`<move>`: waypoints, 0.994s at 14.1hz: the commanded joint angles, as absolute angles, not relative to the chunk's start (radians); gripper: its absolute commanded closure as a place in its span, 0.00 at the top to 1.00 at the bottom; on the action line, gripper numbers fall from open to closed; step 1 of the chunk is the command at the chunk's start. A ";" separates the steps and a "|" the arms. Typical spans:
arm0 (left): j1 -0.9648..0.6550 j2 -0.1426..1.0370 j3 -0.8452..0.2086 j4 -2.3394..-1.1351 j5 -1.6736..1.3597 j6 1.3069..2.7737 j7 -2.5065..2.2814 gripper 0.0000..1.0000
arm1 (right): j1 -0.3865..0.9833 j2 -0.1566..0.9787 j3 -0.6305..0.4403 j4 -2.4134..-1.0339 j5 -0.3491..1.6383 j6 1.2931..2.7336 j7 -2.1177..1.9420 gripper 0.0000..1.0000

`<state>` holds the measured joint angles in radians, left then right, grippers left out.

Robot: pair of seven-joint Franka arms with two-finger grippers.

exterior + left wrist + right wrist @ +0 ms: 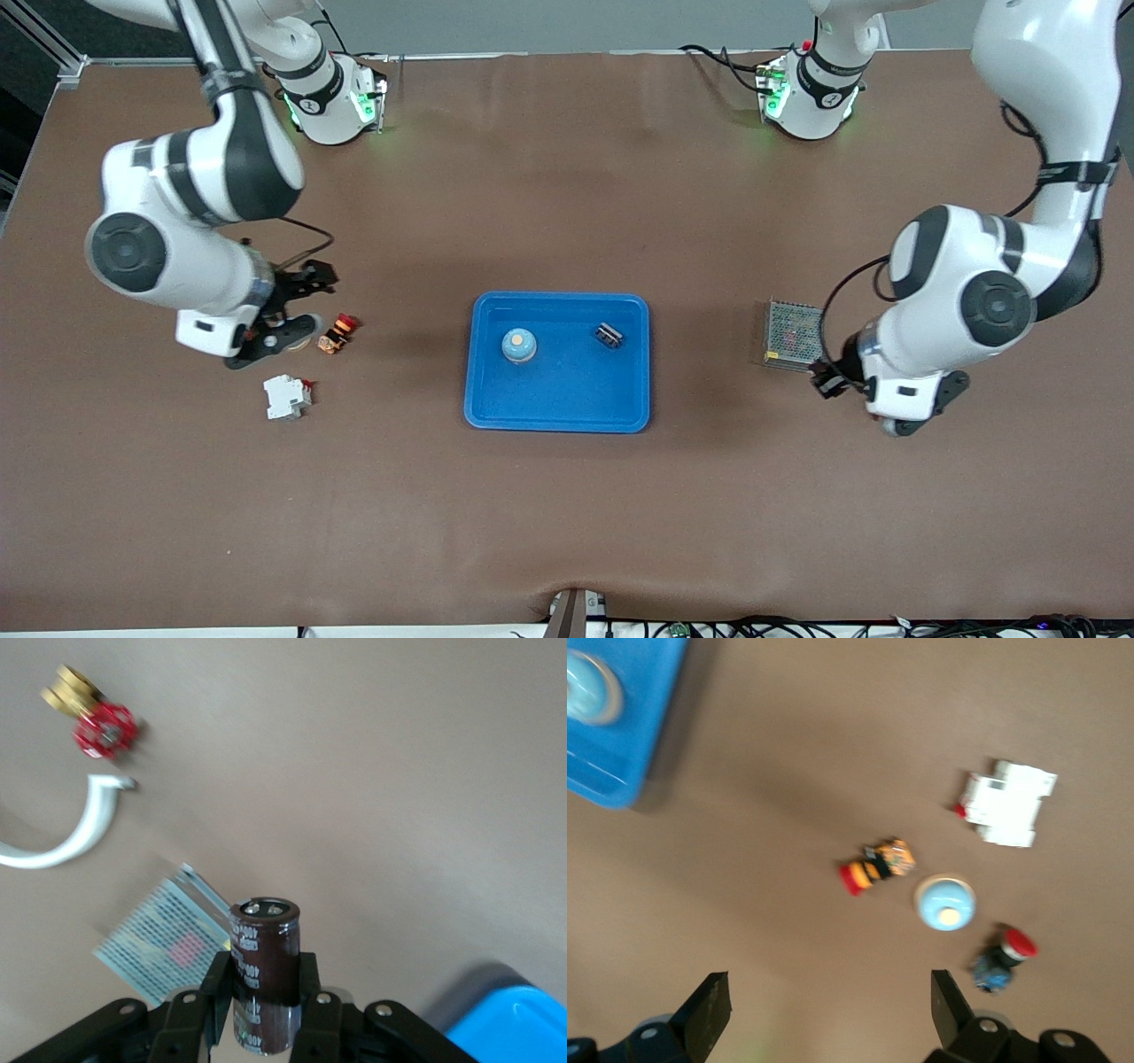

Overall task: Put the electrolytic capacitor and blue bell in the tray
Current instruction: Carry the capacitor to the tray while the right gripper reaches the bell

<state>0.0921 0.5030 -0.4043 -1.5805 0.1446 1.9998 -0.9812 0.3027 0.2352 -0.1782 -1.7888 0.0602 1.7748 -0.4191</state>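
Currently the blue tray sits mid-surface on the brown surface. A blue bell with an orange-tan button rests in the tray, toward the right arm's end. A small dark part lies in the same tray, toward the left arm's end, apart from the bell.

Left end effector: clamped on a dark cylindrical capacitor, which stands upright between the fingers, printed sleeve visible, metal top facing the wrist camera. It hangs over the surface just beside a metal mesh box, toward the left arm's end, well apart from the tray. The left wrist view also shows a red-handled brass valve and a curved white piece on the surface; a tray corner shows at the edge.

Right end effector: fingers spread wide, nothing between them. It is over the surface toward the right arm's end. Below it: a second blue bell, an orange-and-red push button, a white breaker, and a red-capped blue part. In the front view, the breaker lies nearest the camera of this group.
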 commanded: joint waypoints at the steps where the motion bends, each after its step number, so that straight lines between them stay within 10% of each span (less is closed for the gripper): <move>1: 0.045 0.571 -0.403 -1.494 0.155 1.968 -1.058 0.00 | 0.204 0.202 -0.158 -1.899 0.031 1.879 -0.596 1.00; 14: -0.230 0.748 -0.390 -1.408 0.155 2.236 -1.661 0.00 | 0.120 0.294 -0.158 -2.191 0.011 2.459 -0.906 1.00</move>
